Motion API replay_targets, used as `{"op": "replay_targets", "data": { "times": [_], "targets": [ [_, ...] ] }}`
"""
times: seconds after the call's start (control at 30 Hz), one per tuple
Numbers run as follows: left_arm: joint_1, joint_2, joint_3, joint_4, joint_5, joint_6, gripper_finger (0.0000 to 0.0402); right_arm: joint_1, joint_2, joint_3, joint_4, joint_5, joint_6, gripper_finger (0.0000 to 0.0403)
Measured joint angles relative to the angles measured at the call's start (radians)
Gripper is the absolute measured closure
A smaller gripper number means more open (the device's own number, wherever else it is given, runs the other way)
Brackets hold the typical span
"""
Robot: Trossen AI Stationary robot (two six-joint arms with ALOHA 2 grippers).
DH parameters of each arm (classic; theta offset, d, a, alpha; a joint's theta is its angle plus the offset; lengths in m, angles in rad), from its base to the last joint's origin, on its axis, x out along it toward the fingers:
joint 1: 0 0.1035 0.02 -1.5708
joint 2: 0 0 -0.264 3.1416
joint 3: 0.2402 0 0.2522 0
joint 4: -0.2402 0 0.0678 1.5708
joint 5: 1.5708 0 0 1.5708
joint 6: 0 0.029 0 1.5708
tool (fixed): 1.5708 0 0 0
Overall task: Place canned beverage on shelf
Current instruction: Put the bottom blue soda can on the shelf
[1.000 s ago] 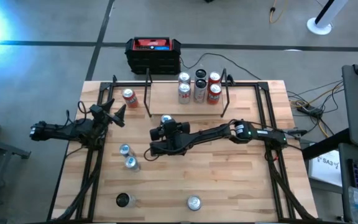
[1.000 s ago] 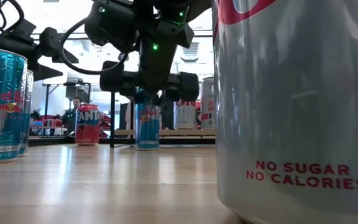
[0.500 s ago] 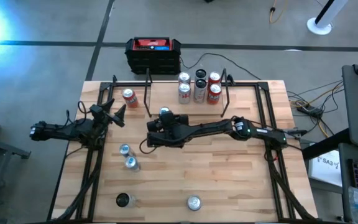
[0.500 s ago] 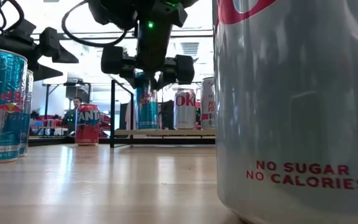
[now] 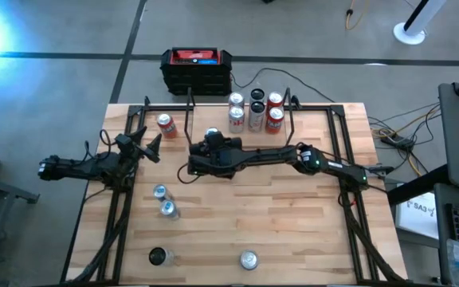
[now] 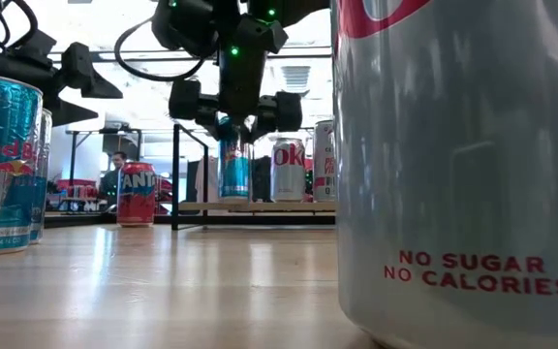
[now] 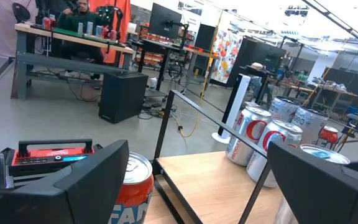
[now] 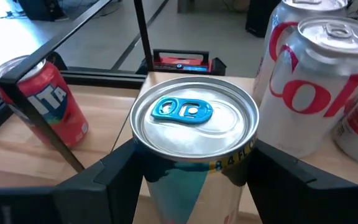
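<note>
My right gripper (image 5: 211, 142) is shut on a blue and silver canned beverage (image 8: 194, 118), which it holds up above the table's middle, in front of the shelf (image 6: 260, 206). The shelf is a light wood board with thin black posts at the far edge. Several Coke cans (image 5: 255, 110) stand on it. To the left of the shelf an orange Fanta can (image 5: 165, 123) stands on the table. At the table's left edge my left gripper (image 5: 146, 145) waits level and open, with nothing between its fingers. My right gripper pinches the can's side wall just below the top rim (image 8: 143, 163) between its two fingers (image 8: 114, 180). The fingers come from the table's near side, slanting a little downward. The can stands upright in the hold, its base (image 6: 233, 194) lifted clear of the table.
Two Red Bull cans (image 5: 164, 201) stand at the left of the table's middle. Two more cans (image 5: 158, 256) (image 5: 249, 260) stand near the front edge; one fills the low view's right side. A black box with a red top (image 5: 197, 68) sits on the floor beyond the far edge.
My right gripper has gone up and toward the table's far edge, nearer the shelf, with the can in its hold. The can, which stood near the tabletop a second ago, now hangs upright and clear of it.
</note>
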Motion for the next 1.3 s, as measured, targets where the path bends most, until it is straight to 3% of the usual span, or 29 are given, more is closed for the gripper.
{"op": "replay_targets", "data": {
  "times": [1.3],
  "targets": [
    [0.000, 0.000, 0.000, 0.000, 0.000, 0.000, 0.0033, -0.070, 0.030, 0.023, 0.090, 0.033, -0.054, 0.0172]
  ]
}}
